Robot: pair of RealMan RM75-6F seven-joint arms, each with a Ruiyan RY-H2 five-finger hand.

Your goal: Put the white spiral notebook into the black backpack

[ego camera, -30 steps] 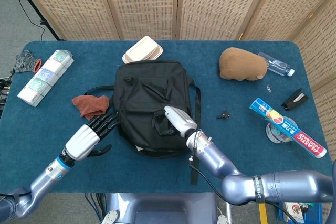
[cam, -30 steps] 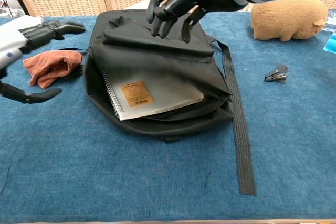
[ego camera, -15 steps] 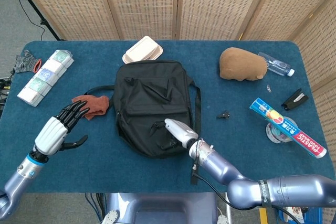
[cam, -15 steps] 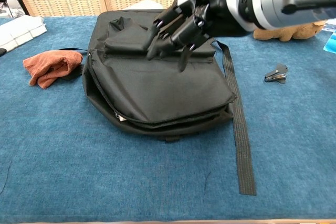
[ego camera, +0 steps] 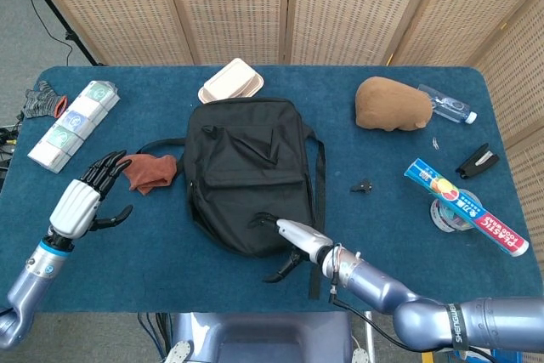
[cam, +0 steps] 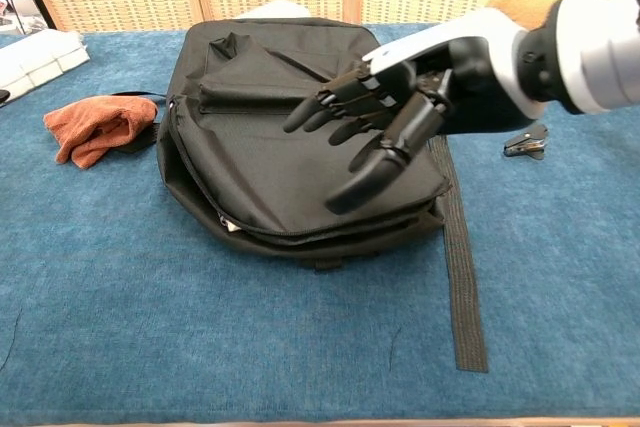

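The black backpack [ego camera: 246, 172] lies flat in the middle of the blue table [ego camera: 170, 261], its flap down. In the chest view the backpack [cam: 270, 137] shows only a thin pale sliver of the white spiral notebook [cam: 228, 227] at the zipper gap near its front left edge; the rest is hidden inside. My right hand [cam: 385, 117] hovers open above the bag's front right part, fingers spread, holding nothing; the head view shows the right hand [ego camera: 293, 244] at the bag's near edge. My left hand [ego camera: 85, 197] is open, off to the left, apart from the bag.
An orange cloth [ego camera: 146, 169] lies left of the bag. A white clamshell box [ego camera: 230, 81] sits behind it, a brown plush [ego camera: 392, 104] and bottle [ego camera: 446, 106] at back right. A small black clip [ego camera: 361, 184], a wrap box [ego camera: 466, 207] and packaged rolls [ego camera: 72, 123] lie around. A strap [cam: 460, 257] trails toward the front.
The bag's flap dropped shut over the notebook. My right hand let go, moved down and drew back toward me. My left hand pulled away leftward from the bag.
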